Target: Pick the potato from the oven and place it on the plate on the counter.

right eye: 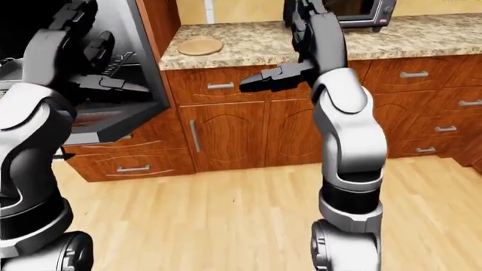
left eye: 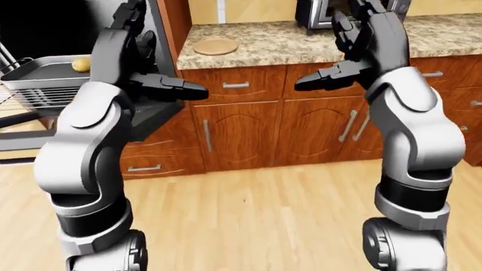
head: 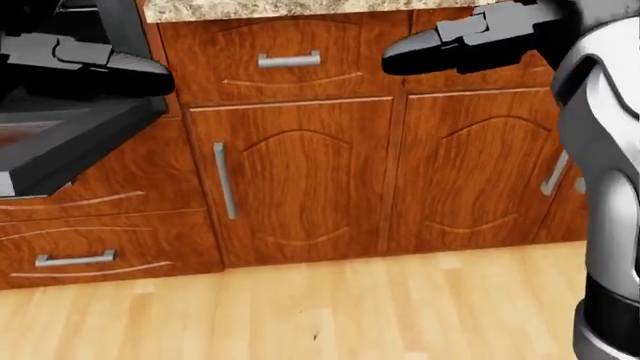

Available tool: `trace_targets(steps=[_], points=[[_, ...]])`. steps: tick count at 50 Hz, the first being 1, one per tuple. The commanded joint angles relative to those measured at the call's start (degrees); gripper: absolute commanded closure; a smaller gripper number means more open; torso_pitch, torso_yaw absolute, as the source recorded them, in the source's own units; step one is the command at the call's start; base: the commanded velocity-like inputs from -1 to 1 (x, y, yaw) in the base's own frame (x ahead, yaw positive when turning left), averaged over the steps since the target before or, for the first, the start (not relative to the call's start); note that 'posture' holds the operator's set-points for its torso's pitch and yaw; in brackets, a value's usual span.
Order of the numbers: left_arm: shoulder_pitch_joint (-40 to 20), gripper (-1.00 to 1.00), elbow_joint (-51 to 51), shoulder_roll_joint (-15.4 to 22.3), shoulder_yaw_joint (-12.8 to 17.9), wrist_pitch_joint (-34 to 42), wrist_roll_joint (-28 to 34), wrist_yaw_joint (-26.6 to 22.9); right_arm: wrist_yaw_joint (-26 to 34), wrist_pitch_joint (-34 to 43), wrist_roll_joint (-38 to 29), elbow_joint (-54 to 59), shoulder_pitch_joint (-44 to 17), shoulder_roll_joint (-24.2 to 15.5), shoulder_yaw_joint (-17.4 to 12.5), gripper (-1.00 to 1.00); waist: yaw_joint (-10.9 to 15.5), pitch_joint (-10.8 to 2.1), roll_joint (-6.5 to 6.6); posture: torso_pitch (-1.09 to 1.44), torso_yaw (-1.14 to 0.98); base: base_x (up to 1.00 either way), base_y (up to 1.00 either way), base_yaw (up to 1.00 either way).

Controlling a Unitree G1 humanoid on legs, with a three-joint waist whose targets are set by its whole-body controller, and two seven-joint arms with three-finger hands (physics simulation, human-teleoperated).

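We are holding our left hand (left eye: 139, 53) and right hand (left eye: 361, 42) raised, both released, small yellow potato (left eye: 79, 64) lying in grey metal tray (left eye: 38, 76), round tan plate (left eye: 215, 47) resting on speckled granite worktop (left eye: 271, 42).

- Flat, even render light, bright overall; no blur, no noise, all depths sharp.
- Soft sheen on the glossy white upper arm (left eye: 83, 141) below the black left hand (left eye: 131, 53).
- Dark open oven cavity (left eye: 45, 28) left of that hand reads near-black.
- No edge distortion visible.
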Motion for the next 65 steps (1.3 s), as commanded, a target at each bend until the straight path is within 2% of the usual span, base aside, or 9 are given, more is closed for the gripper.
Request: trace_targets(steps=[1, 6, 15, 23, 26, 40, 49, 53, 65], points=[[-1.93, -1.0, -1.21, 1.96, 1.46, -1.15, 0.24, 0.19, 1.16, -1.11, 0.45, -1.08, -4.15, -1.04, 0.17, -1.0, 0.16, -1.99, 0.01, 0.0, 0.0, 0.18, 0.0, 0.0], [-0.59, -1.0, -3.93, 4.56, 3.64, 0.8, -0.28, -0.18, 2.63, -0.87, 0.21, 2.98, -10.07, -2.12, 0.59, -1.0, 0.6, -1.84, 0.4, 0.0, 0.0, 0.17, 0.0, 0.0], [-2.16, -1.0, -6.96, 7.24, 4.76, 3.68, -2.55, 1.06, 2.02, 1.71, 1.24, -3.55, -7.24, -1.07, 0.24, -1.0, 1.03, -0.62, -5.17, 0.0, 0.0, 0.18, 0.0, 0.0], [-1.03, -1.0, -7.99, 7.61, 4.91, 3.53, -3.0, 1.56, 1.81, 0.24, 1.9, -5.24, -5.52, -0.77, 0.45, -1.0, 0.02, 0.05, -0.22, 0.0, 0.0, 0.18, 0.0, 0.0], [-0.27, -1.0, -8.47, 7.62, 5.54, 3.45, -3.28, 1.7, 0.97, 0.12, 0.57, -4.48, -5.52, -1.39, 0.21, -1.0, -0.6, -2.0, 3.57, 0.0, 0.0, 0.19, 0.0, 0.0], [0.77, -1.0, -10.06, 8.22, 6.2, 3.86, -4.07, 1.9, 1.96, 1.68, 0.67, -5.89, -6.39, -1.47, -0.14, -1.0, 1.61, -2.11, -5.36, 0.0, 0.0, 0.19, 0.0, 0.03], [2.01, -1.0, -11.82, 8.55, 6.85, 4.46, -5.32, 2.59, 2.34, 2.11, 0.57, -6.78, -6.45, -1.48, 0.17, -1.0, 0.22, -0.09, -1.94, 0.0, 0.0, 0.34, 0.0, 0.0], [-0.53, -1.0, -13.66, 9.54, 9.33, 6.79, -7.27, 4.17, 2.76, 2.96, 0.61, -7.9, -6.5, -1.35, 0.48, -1.0, -0.6, -1.33, 3.04, 0.0, 0.0, 0.35, 0.0, 0.0], [-9.03, -1.0, -19.17, 20.14, 14.17, 18.2, -22.05, 11.5, 2.7, 15.94, 3.3, -15.15, -18.84, -7.33, -1.52, -1.0, 1.5, -0.07, -2.04, 0.0, 0.0, 0.35, 0.0, 0.0]])
